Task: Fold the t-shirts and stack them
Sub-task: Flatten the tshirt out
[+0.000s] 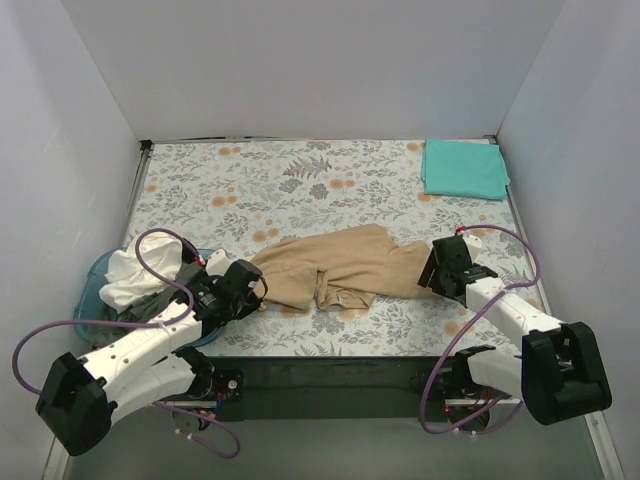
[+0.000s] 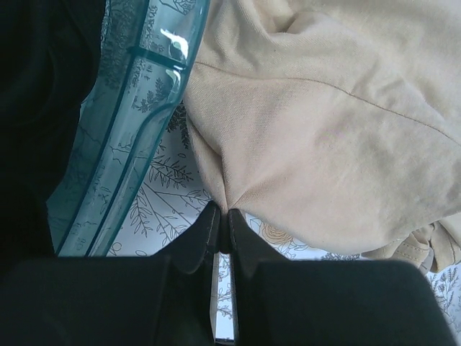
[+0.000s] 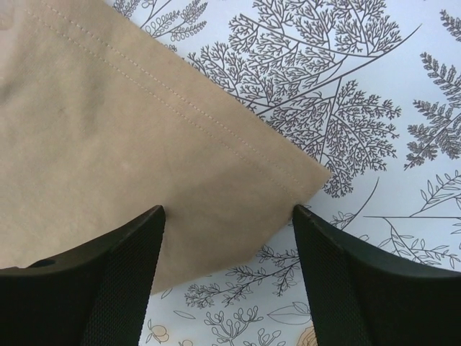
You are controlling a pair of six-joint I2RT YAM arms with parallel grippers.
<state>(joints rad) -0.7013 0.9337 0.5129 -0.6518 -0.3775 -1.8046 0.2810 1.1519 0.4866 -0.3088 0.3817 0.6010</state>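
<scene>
The tan t-shirt (image 1: 340,272) lies crumpled across the middle of the table. My left gripper (image 1: 256,283) is shut on its left edge; the left wrist view shows the fingers pinching tan cloth (image 2: 302,130) at my left gripper (image 2: 224,214). My right gripper (image 1: 432,272) is open over the shirt's right end; in the right wrist view my right gripper (image 3: 227,216) straddles a hemmed corner (image 3: 158,158). The teal-green t-shirt (image 1: 463,168) lies folded at the far right corner. The white t-shirt (image 1: 140,272) sits in the basket.
The blue round basket (image 1: 95,285) stands at the left near edge, holding the white cloth and something dark; its rim (image 2: 122,166) is close beside my left fingers. White walls enclose the floral table (image 1: 300,180).
</scene>
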